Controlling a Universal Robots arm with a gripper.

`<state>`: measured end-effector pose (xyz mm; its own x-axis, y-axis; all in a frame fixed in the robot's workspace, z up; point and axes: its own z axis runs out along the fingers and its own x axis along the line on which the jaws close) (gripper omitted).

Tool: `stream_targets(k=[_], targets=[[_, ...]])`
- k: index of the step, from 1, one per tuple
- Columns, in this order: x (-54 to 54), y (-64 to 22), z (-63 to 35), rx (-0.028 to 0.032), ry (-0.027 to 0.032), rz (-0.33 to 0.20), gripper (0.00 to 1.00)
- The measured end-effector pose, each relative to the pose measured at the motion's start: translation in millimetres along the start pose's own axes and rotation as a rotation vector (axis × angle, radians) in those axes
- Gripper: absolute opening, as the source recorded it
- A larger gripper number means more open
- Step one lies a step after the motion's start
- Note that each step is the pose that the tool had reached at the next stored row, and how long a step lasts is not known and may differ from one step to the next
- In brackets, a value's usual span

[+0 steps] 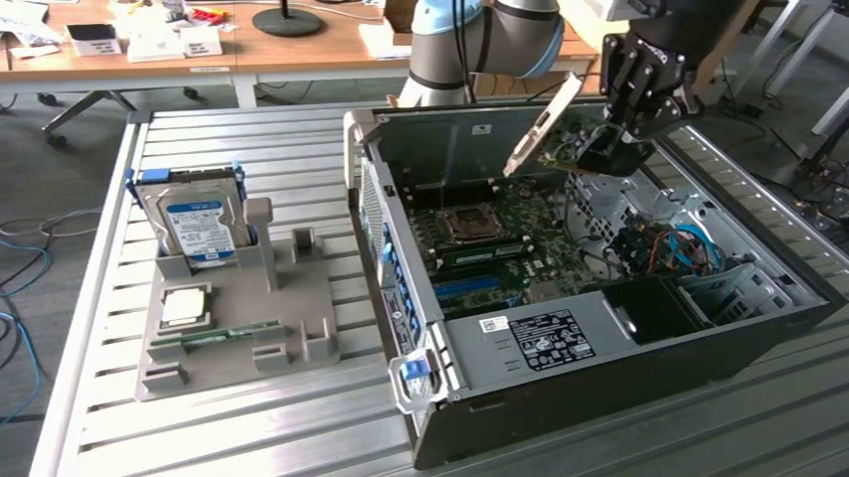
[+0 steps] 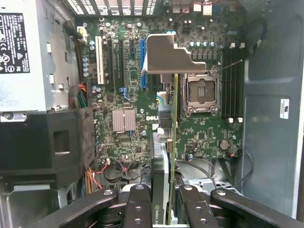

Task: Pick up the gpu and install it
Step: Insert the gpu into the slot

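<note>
**Gpu clamped in the tool, hanging over the open case**

Tool point(image 1: 603, 144) is clenched on the gpu point(image 1: 564, 124), high up toward the exterior view's right. The card hangs tilted in the air above the open computer case point(image 1: 743, 328), clear of the motherboard point(image 1: 531, 229) below it.

In the wrist view you're looking along the gpu point(image 2: 173, 123) edge-on. The fingers point(image 2: 137, 204) of the tool point(image 2: 166, 209) pinch it from both faces at the near end. Its metal bracket point(image 2: 166, 52) is at the far end, over the slots, with the blue slot point(image 2: 142, 57) just beside it. It's not seated in anything, as far as I can tell.

Handling-wise, my guess is light, thin and stiff, so no flopping. It's fragile though, with components on the faces and a contact edge you don't want to knock. Gripping flat across both faces, away from that edge and the bracket, looks like the sane spot, and that's roughly where the tool has it. It could pivot in the grip if it bumps a case wall.

Hard drive point(image 1: 199, 224) and memory stick point(image 1: 219, 338) sit in the grey holder point(image 1: 305, 298) on the bench point(image 1: 199, 437), on the exterior view's left.
</note>
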<state>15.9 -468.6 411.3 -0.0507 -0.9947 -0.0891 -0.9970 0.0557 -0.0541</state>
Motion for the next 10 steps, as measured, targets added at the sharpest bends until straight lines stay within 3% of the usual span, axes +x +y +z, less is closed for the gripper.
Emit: stream_targets(k=[10], targets=[[2.0, 8.1, 17.1, 0.0023, -0.0004, 0.0, 0.27]])
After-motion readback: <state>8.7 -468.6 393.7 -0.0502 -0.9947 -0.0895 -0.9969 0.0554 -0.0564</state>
